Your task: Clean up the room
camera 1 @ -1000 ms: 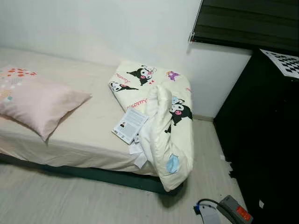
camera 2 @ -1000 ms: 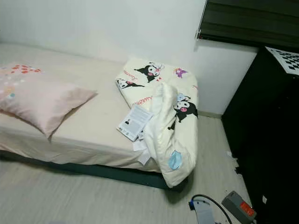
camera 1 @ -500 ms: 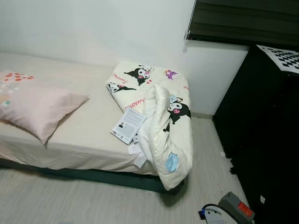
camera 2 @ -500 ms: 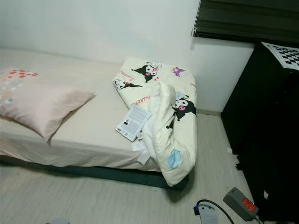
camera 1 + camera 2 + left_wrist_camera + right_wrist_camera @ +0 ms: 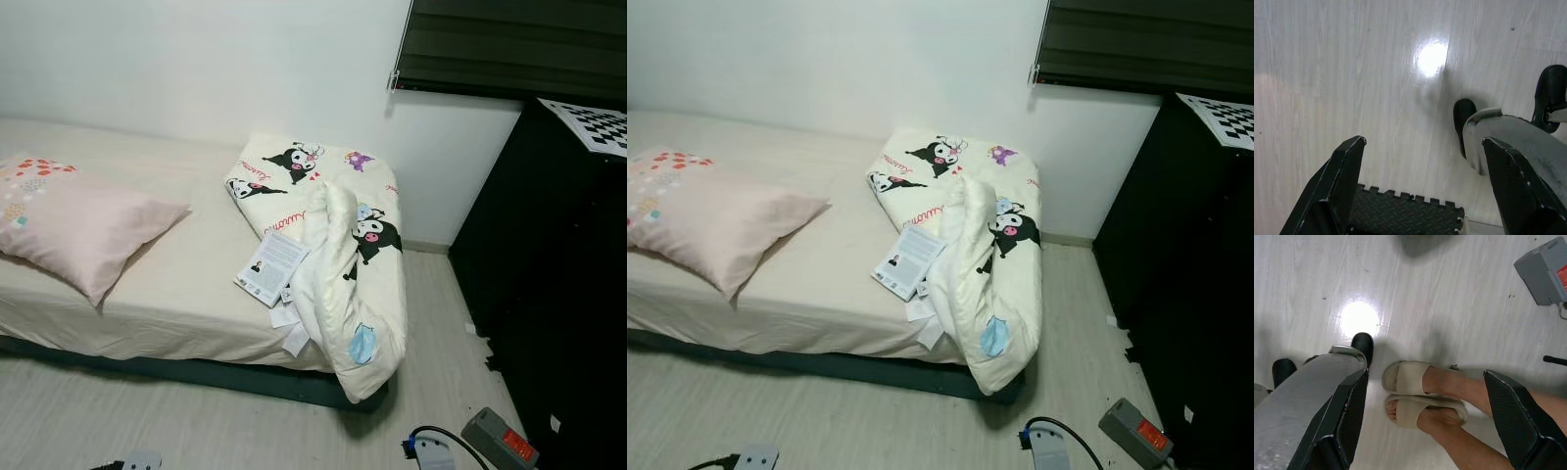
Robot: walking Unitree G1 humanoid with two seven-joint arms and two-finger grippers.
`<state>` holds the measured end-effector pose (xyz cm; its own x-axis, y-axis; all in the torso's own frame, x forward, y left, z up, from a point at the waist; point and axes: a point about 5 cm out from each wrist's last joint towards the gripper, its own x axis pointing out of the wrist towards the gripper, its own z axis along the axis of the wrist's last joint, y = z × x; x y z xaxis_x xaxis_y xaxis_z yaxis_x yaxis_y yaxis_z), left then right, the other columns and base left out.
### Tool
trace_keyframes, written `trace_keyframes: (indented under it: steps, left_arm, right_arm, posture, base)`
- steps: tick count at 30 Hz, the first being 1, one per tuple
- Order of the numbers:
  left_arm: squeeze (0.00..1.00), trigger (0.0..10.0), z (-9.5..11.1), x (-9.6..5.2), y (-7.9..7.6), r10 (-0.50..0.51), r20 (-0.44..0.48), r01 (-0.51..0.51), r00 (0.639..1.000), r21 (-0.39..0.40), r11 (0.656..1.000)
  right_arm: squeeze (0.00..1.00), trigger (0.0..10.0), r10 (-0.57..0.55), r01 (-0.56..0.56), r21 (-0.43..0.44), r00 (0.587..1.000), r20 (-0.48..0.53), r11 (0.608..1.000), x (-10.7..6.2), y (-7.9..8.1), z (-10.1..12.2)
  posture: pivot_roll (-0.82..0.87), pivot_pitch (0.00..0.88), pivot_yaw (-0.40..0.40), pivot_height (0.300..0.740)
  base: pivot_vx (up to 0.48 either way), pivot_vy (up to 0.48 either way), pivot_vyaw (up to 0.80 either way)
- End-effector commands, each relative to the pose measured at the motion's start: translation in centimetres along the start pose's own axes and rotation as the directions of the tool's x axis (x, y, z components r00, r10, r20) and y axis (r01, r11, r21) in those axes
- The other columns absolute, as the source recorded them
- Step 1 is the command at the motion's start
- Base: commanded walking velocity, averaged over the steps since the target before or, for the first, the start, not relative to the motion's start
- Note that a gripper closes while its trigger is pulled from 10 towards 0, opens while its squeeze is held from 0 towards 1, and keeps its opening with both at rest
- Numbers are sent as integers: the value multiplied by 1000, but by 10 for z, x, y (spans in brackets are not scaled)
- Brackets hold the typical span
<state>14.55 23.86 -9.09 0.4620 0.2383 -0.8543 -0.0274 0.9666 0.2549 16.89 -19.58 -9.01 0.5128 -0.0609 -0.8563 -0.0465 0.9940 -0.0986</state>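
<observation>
Ahead, book [image 5: 272,265] on bed [image 5: 167,284] by quilt [image 5: 338,245] — both pincers [image 5: 1422,186] [image 5: 1425,416] apart, empty.

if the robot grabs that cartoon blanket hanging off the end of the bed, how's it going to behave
The blanket looks soft and puffy, so it would likely sag and unfold rather than lift as one piece. Part already droops over the bed edge, so it may slide off. The booklet lying against it could get dragged along.

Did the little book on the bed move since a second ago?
No. The booklet lies tucked against the cartoon blanket, same as before, with the pink pillow the same way off. The picture shifted slightly because the camera moved.
</observation>
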Motion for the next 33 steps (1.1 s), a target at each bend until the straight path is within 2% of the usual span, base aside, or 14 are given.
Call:
trace_keyframes:
  steps: [1,7,12,13,15,22,28,33]
  left_arm:
    - [0,10000,-1,0,-3,-11,-2,11,1000,-8,1000]
    - [0,10000,1,0,-2,-3,8,3,1000,-6,1000]
    - [0,10000,3,0,-2,5,16,-4,1000,-21,1000]
    - [0,10000,7,0,-3,-2,32,3,999,-38,999]
    - [0,10000,8,1,-4,-6,38,8,999,-44,999]
    - [0,10000,9,0,-12,-33,47,35,998,-59,998]
    - [0,10000,9,0,-17,-54,67,62,996,-126,990]
    - [0,10000,9,0,-15,-53,70,60,996,-110,992]
  right_arm:
    - [0,10000,-4,4,-14,1000,2,1000,0,0,2]
    - [0,10000,-9,9,-14,1000,0,1000,0,-6,3]
    - [0,10000,-19,19,-12,1000,-13,1000,-1,-10,-5]
    - [0,10000,-20,20,-12,999,-25,1000,-3,-9,-13]
    - [0,10000,-18,18,-15,999,-28,1000,-3,-9,-15]
    - [0,10000,-6,5,-32,1000,-24,999,-3,-11,-14]
    - [0,10000,12,-14,-59,999,-35,998,-4,-16,-13]
    - [0,10000,16,-17,-61,1000,-7,998,-3,-19,-4]
  posture:
    - [-13,0,-67,740]
    - [-8,0,-68,740]
    - [2,11,-64,740]
    - [8,11,-66,740]
    - [8,11,-66,740]
    - [8,3,-78,740]
    - [30,0,-101,740]
    - [28,0,-100,740]
  base:
    - [0,0,0]
    - [0,0,0]
    - [0,0,0]
    - [0,0,0]
    - [0,0,0]
    - [0,0,0]
    - [0,0,784]
    - [343,0,759]
